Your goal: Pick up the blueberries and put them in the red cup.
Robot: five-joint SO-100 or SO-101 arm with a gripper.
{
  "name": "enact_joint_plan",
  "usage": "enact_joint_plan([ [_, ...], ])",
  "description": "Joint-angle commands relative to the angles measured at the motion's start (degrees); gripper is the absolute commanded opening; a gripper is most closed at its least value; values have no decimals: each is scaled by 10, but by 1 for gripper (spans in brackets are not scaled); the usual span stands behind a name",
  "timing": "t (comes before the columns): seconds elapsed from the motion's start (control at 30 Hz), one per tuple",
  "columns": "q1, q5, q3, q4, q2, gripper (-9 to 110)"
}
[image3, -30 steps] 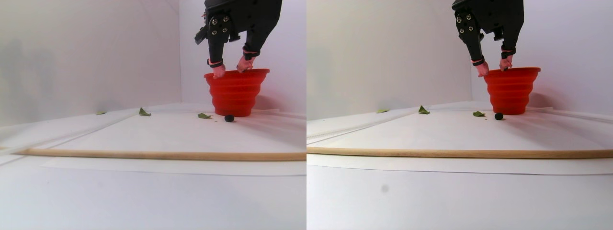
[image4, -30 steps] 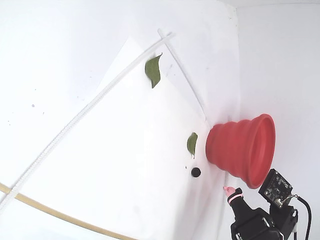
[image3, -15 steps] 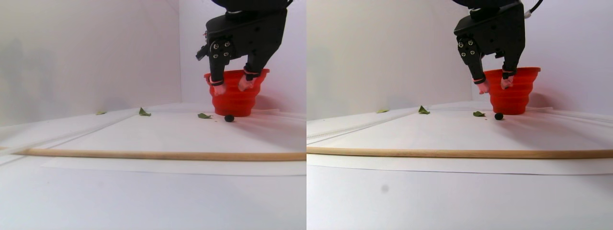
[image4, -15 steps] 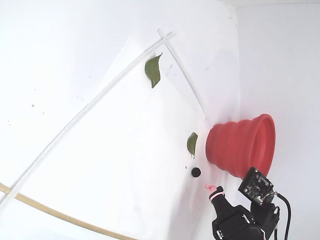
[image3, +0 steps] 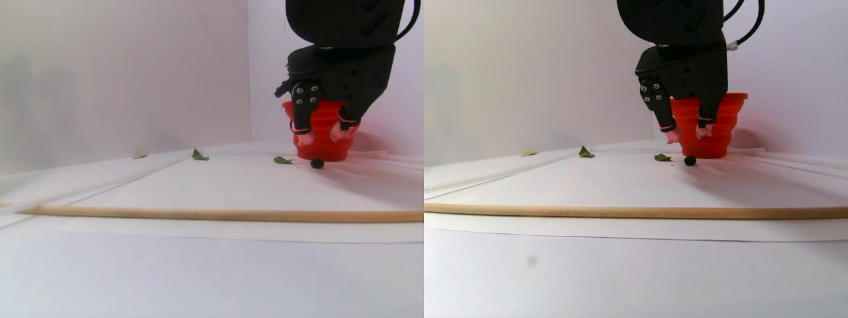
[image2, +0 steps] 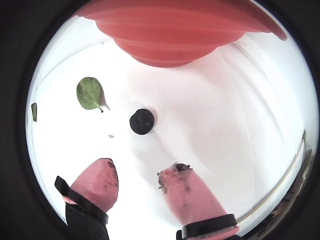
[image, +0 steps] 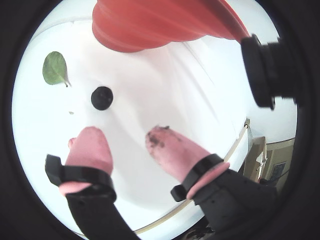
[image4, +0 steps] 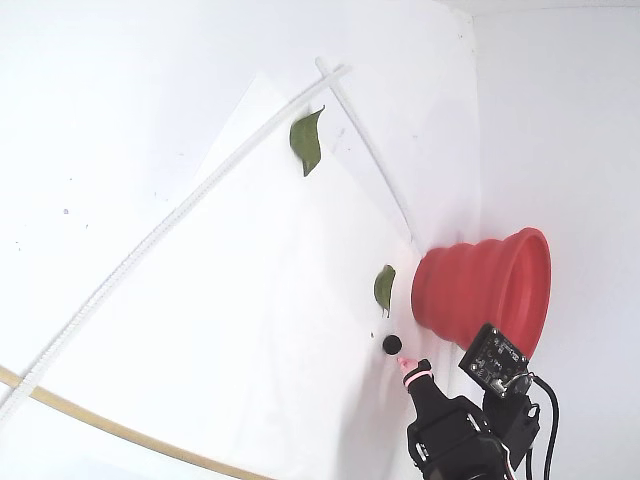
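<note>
One near-black blueberry (image: 102, 97) lies on the white sheet just in front of the red cup (image: 150, 25). Both also show in the other wrist view (blueberry (image2: 142, 121), cup (image2: 170, 35)), the stereo pair view (blueberry (image3: 317, 163), cup (image3: 322, 151)) and the fixed view (blueberry (image4: 392, 345), cup (image4: 480, 290)). No other blueberries are in view. My gripper (image: 124, 134) is open and empty, its pink fingertips apart. It hovers a little above the sheet, just short of the blueberry, as both the other wrist view (image2: 139, 169) and the stereo pair view (image3: 322, 137) show.
A green leaf (image: 55, 68) lies to the left of the blueberry, above it in the fixed view (image4: 384, 288). Another leaf (image4: 306, 140) lies farther off. A wooden strip (image3: 199, 214) edges the sheet at the front. White walls stand close behind the cup.
</note>
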Motion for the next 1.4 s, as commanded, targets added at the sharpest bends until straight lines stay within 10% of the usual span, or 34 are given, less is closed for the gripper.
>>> enact_joint_plan([
  [0.0,13,6,-44,-27,-1,16],
  [1.37,4,32,-133,-137,-196,16],
])
